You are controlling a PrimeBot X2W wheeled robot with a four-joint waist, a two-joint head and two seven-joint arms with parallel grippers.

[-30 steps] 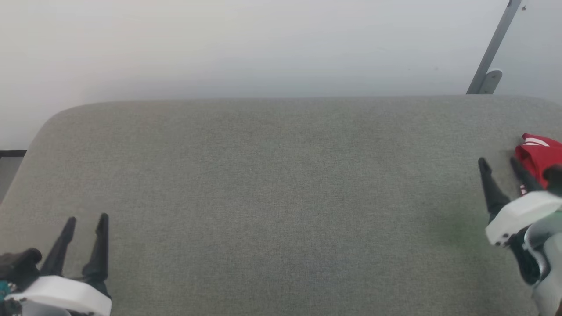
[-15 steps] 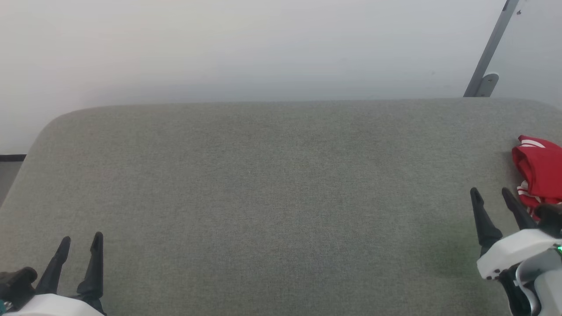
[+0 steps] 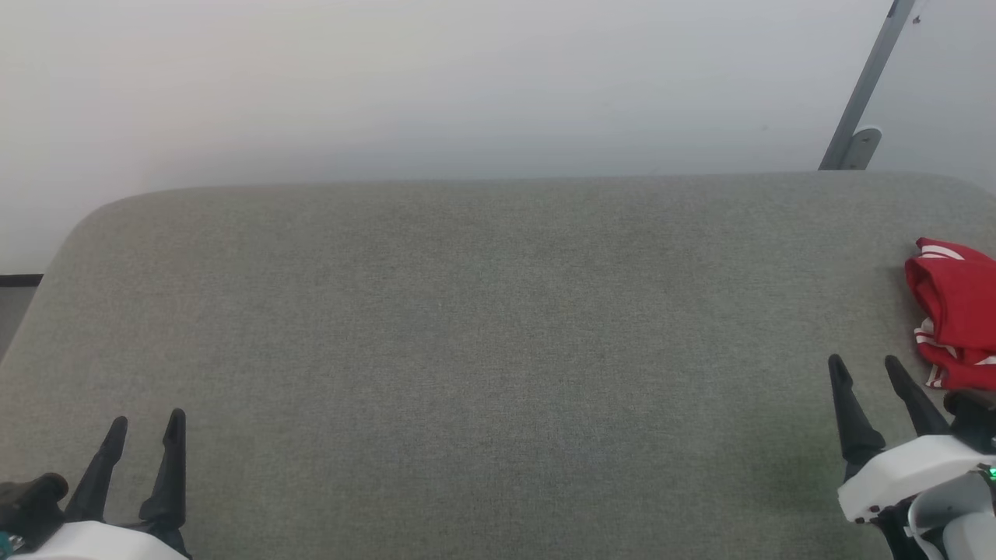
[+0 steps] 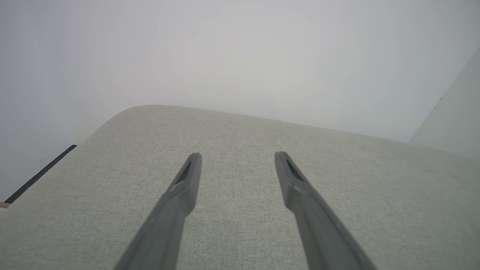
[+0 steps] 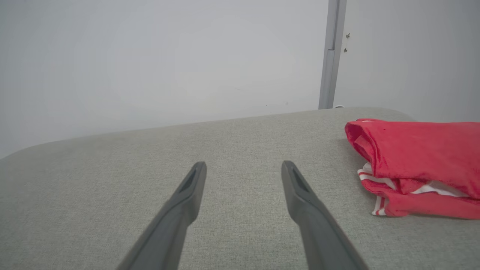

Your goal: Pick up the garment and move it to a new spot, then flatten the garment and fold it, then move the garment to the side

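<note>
Far over on the right side of the grey cloth desk (image 3: 498,311): the garment (image 3: 955,311), red, folded into a small thick bundle. White stripes and a bit of white lining peeking out at its near edge. Lying on the desk, partly cut off by the edge of the head view. Close by, a little to its left and nearer the robot: the right gripper (image 3: 864,362), wide open, with nothing between its two dark fingers and not touching the red cloth. In the right wrist view, the same right gripper (image 5: 243,164) spread over bare desk, with the garment (image 5: 420,161) off to the right, apart from the fingers. Down at the near left of the desk: the left gripper (image 3: 147,420), wide open too, holding nothing, well apart from the garment. In the left wrist view, the left gripper (image 4: 237,155) spread over plain grey cloth. Behind the desk, a pale wall (image 3: 467,78) and a thin grey post (image 3: 864,93) at the far right.
</note>
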